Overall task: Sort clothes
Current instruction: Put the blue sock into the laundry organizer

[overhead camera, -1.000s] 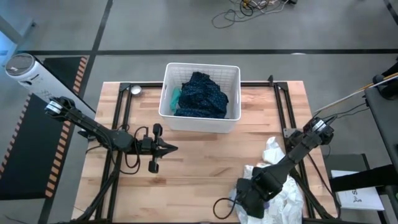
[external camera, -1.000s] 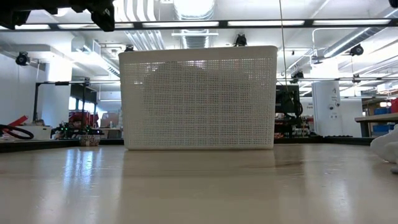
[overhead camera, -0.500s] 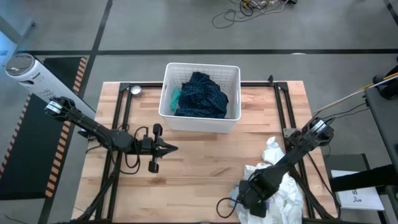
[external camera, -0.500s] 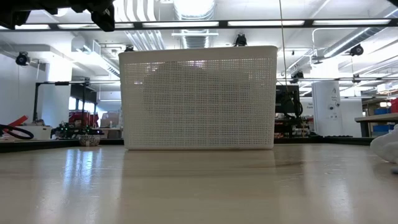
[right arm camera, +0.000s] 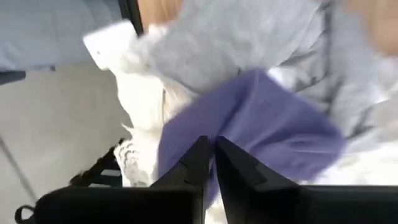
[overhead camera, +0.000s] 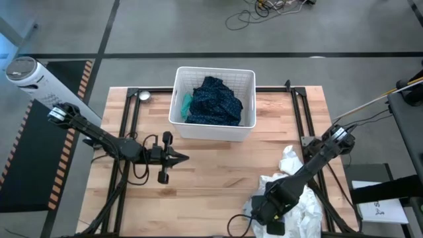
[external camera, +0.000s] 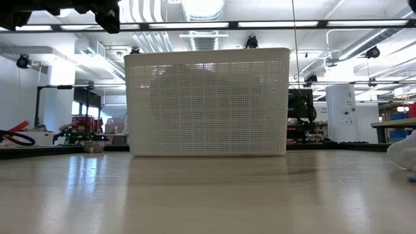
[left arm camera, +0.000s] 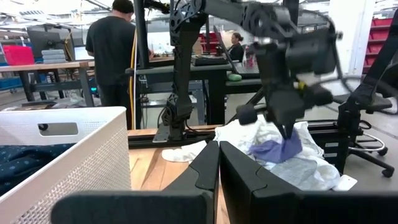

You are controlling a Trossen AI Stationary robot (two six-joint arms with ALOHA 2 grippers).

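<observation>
A white basket (overhead camera: 213, 102) at the table's far middle holds a dark blue patterned garment (overhead camera: 213, 100) and a teal one (overhead camera: 186, 103). A pile of white clothes (overhead camera: 299, 192) lies at the near right, with a grey piece (left arm camera: 301, 171) and a purple piece (left arm camera: 280, 150) on top. My right gripper (overhead camera: 268, 210) points down over this pile, shut on the purple piece. My left gripper (overhead camera: 184, 157) hovers level and shut, left of the table's centre, with nothing in it. My right gripper pinches a raised fold of the purple piece (right arm camera: 233, 134) between its two fingers, coming from above and pointing steeply down. The cloth is drawn up into a peak under the fingertips (left arm camera: 287, 129). Its lower part still lies on the grey and white clothes.
The basket's perforated wall (external camera: 207, 101) fills the middle of the low view. Dark frame rails (overhead camera: 301, 109) run along the table's left and right sides. Bare wood (overhead camera: 218, 172) lies between the basket and the near edge. People stand in the room beyond the table.
My right gripper has shifted a little toward the table's near edge over the white pile. The left arm and the basket have kept still.
</observation>
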